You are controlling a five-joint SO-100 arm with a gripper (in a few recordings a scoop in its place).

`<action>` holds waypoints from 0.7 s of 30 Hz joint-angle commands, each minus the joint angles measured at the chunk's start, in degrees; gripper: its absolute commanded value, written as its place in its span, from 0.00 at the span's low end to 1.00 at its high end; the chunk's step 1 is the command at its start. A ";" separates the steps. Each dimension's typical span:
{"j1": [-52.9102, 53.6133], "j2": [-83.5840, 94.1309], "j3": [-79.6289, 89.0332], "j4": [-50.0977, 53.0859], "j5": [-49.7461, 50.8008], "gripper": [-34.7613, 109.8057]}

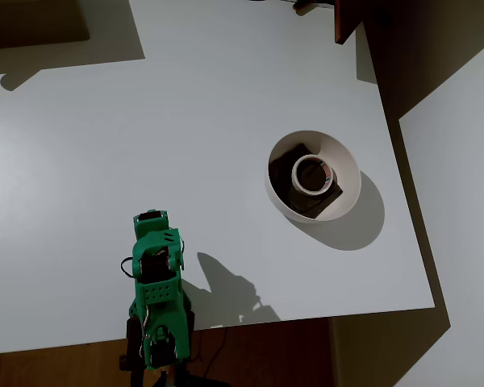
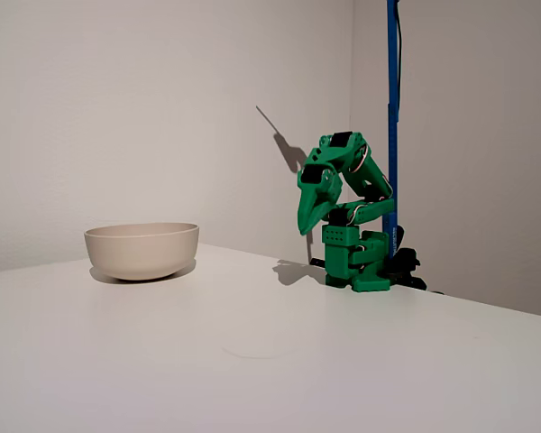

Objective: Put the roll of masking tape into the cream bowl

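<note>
- Already, tape (image 1: 311,174) lies in bowl (image 1: 348,171), on its dark pad.
- Gripper (image 2: 306,227) folded near the arm base, well apart; jaws look clenched, empty.
- Risk seems small: only a stray sweep across the bench (image 1: 145,145) knocking the bowl.

the small cream-white ring of masking tape (image 1: 311,174) lies flat on a dark brown square pad. both sit inside the round, smooth-sided cream bowl (image 1: 351,173), which stands upright on the white table.

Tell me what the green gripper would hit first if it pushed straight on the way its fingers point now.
The folded green two-finger gripper points steeply down, so it would probably meet the bare white table just ahead of the arm's base. The round cream bowl stands well off that line, though depth is uncertain.
</note>
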 commanded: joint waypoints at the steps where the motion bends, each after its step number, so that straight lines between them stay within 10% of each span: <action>1: -0.62 8.88 6.50 0.70 -1.05 0.18; 21: 0.35 10.72 17.40 0.35 -0.18 0.18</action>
